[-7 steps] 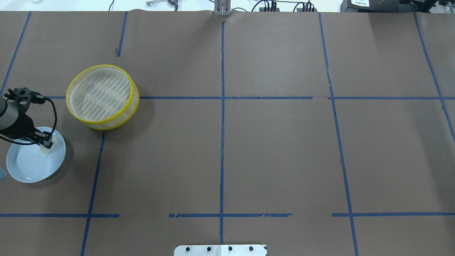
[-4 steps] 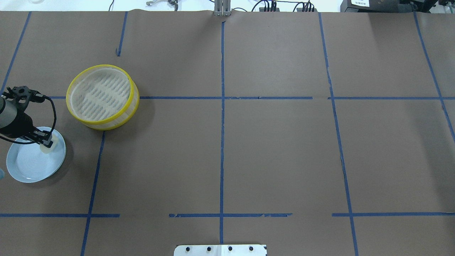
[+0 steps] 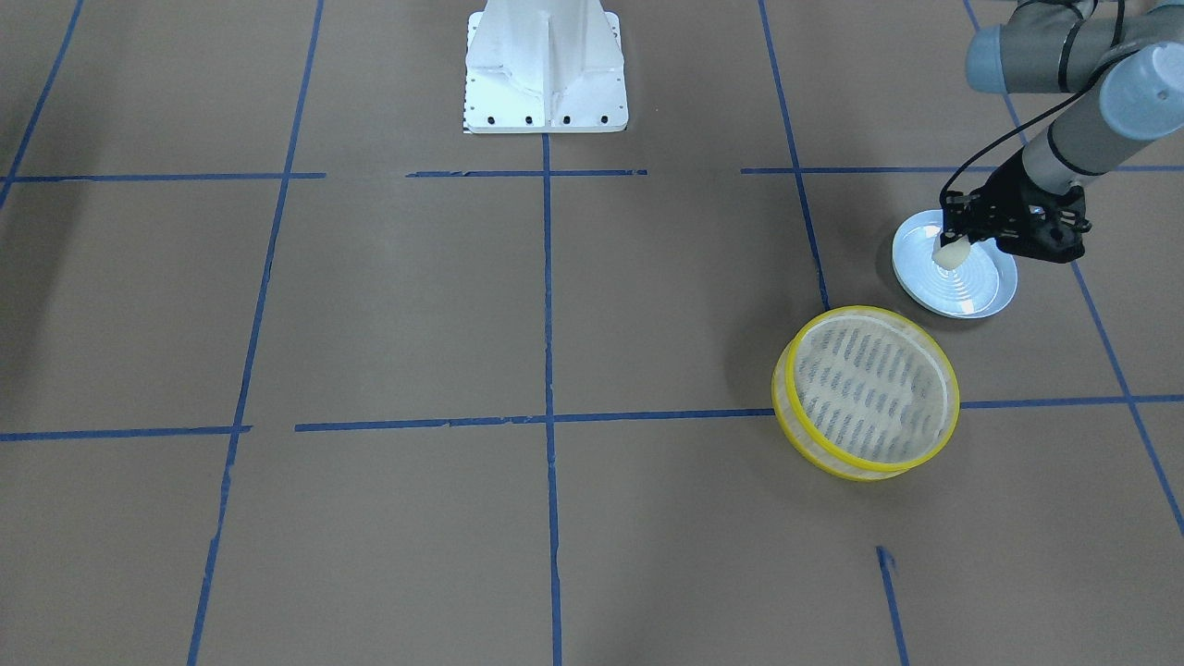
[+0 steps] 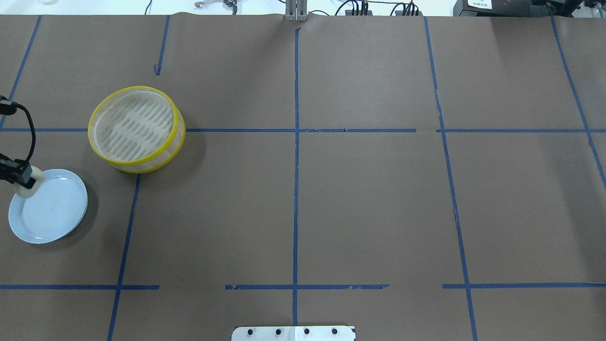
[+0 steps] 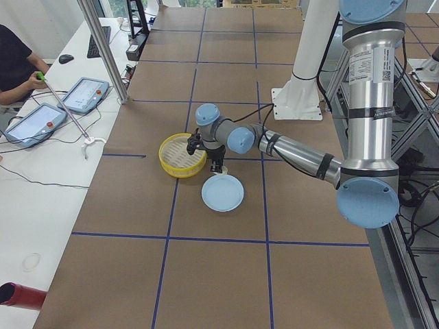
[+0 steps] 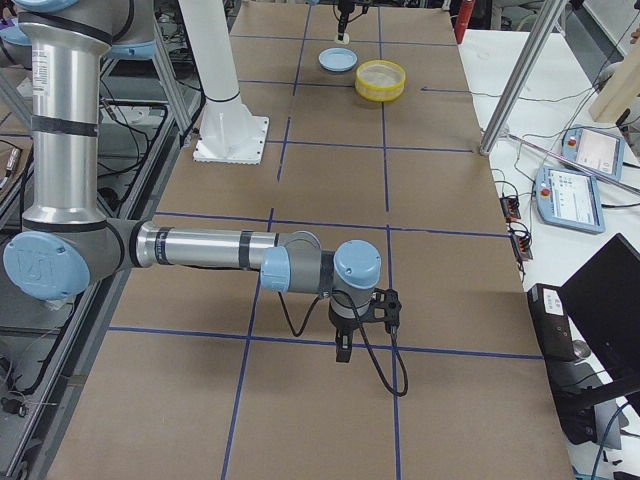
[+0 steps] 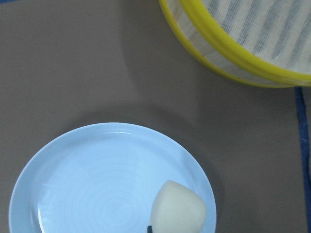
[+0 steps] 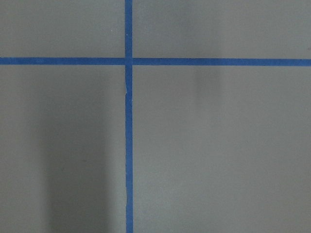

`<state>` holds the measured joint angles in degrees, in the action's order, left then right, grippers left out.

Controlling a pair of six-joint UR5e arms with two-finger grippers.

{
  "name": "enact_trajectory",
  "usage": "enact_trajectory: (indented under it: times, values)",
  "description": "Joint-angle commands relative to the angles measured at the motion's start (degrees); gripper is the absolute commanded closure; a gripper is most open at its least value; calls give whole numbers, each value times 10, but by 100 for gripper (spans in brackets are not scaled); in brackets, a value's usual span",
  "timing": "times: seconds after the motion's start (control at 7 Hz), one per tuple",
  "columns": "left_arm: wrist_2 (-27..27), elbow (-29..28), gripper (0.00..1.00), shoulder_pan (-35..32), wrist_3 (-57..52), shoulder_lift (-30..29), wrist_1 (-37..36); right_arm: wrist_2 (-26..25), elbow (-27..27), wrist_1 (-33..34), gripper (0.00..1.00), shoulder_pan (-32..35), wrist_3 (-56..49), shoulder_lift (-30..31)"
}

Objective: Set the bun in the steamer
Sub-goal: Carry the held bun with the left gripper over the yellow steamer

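Observation:
The bun [image 4: 26,188] is a small cream-white lump held in my left gripper [image 4: 22,181], which is shut on it above the far left rim of the pale blue plate [image 4: 52,210]. The front-facing view shows the bun [image 3: 950,252] hanging under the gripper [image 3: 955,240] over the plate [image 3: 967,287]. In the left wrist view the bun [image 7: 177,213] sits low over the plate [image 7: 87,184]. The yellow-rimmed steamer [image 4: 136,129] stands empty beyond the plate. My right gripper [image 6: 345,348] shows only in the exterior right view, so I cannot tell its state.
The brown paper table is marked with blue tape lines [image 4: 296,142]. The white robot base plate [image 3: 546,74] is at the near middle edge. Operators' tablets [image 5: 65,103] lie on a side table past the far edge.
My left gripper, shut on the bun, has moved left in the overhead view, from over the plate's right part to over its left rim. The plate and steamer have not moved.

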<state>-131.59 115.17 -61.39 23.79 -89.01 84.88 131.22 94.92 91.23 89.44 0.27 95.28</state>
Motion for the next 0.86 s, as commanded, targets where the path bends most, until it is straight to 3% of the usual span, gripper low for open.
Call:
enact_trajectory:
  times: [0.0,0.14,0.29,0.57,0.71]
  values:
    - [45,12,73,-64,-62,-165,-241,0,0,0,0,-1,0,0]
    - [65,-30,74,-65,-62,-257,-299,0,0,0,0,0,0,0]
    - [56,-73,74,-63,-59,-297,-294,0,0,0,0,0,0,0]
    - [13,-191,76,-36,-39,-332,-171,0,0,0,0,0,0,0]
    - [13,-248,76,-1,37,-329,-55,0,0,0,0,0,0,0]
